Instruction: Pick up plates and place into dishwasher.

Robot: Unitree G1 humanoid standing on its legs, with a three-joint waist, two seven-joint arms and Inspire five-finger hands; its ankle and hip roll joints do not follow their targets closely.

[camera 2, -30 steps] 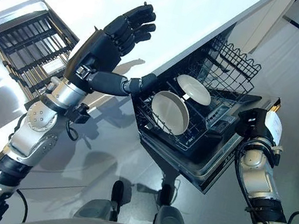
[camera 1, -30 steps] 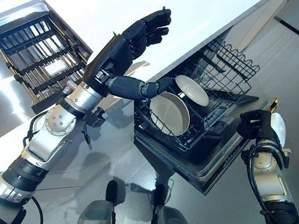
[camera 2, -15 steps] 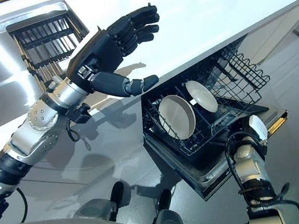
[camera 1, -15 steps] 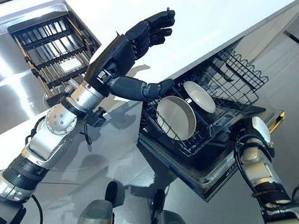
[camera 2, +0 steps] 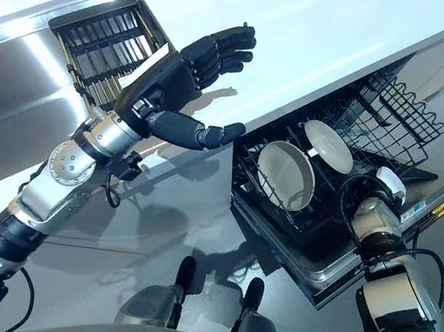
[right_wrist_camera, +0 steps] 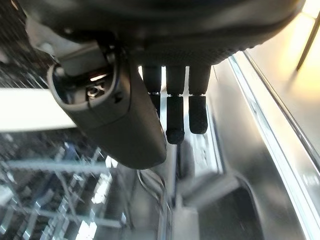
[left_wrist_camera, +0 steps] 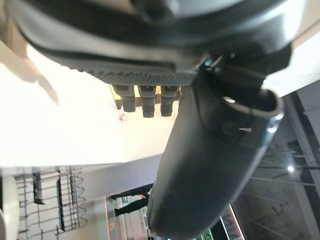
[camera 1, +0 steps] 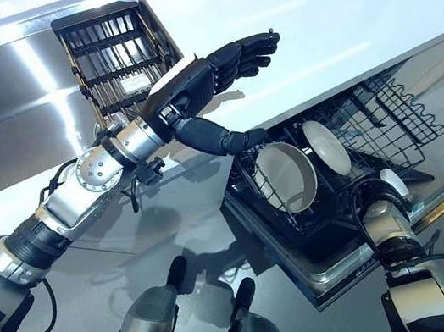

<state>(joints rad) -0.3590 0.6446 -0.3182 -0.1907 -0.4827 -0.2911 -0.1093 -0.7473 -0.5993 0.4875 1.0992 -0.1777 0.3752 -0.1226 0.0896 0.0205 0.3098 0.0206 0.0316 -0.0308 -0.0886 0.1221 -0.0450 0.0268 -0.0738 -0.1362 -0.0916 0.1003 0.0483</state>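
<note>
**Two plates racked, both my hands empty**

The plates are pale, smooth and round. One plate (camera 1: 286, 176) stands on edge in the dishwasher rack (camera 1: 385, 117), and a second plate (camera 1: 326, 146) leans just behind it. I judge them stiff, fairly heavy, glazed-slick and breakable, so I would pinch one at the rim, thumb on one face and fingers on the other, never by the flat.

My left hand (camera 1: 198, 84) hangs above the white counter (camera 1: 333, 22), fingers straight, thumb out toward the rack, holding nothing. My right hand (right_wrist_camera: 150, 107) by the dishwasher door (camera 1: 378, 258) has relaxed, empty fingers.
</note>
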